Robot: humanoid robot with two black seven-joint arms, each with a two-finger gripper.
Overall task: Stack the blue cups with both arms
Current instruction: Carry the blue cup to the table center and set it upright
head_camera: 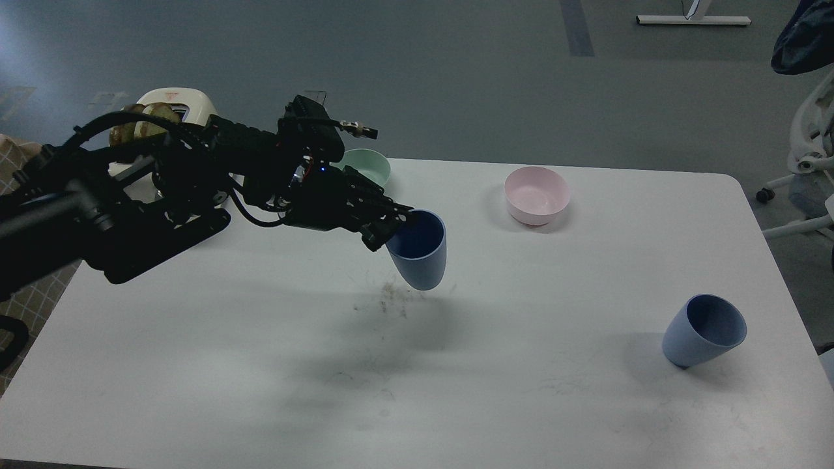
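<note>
The left gripper [391, 229] pinches the rim of one matte dusty-blue cup [420, 257], held tilted above the table's [260, 365] centre. The second blue cup [704, 329] stands at four o'clock, empty. The pink bowl [537, 194] at one o'clock looks empty.

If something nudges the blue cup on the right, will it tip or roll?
Probably tips easily: the right cup stands on its narrow rounded base. Once down, its taper would likely roll it in a curve. It looks like light, stiff plastic, so a small push should move it.

Looks like an office or lab space: a plain white table [521, 391] on a grey smooth floor [391, 65]. Beyond the table's right edge sits a white wheeled office chair [805, 163], and behind it a white desk foot [692, 20].
</note>
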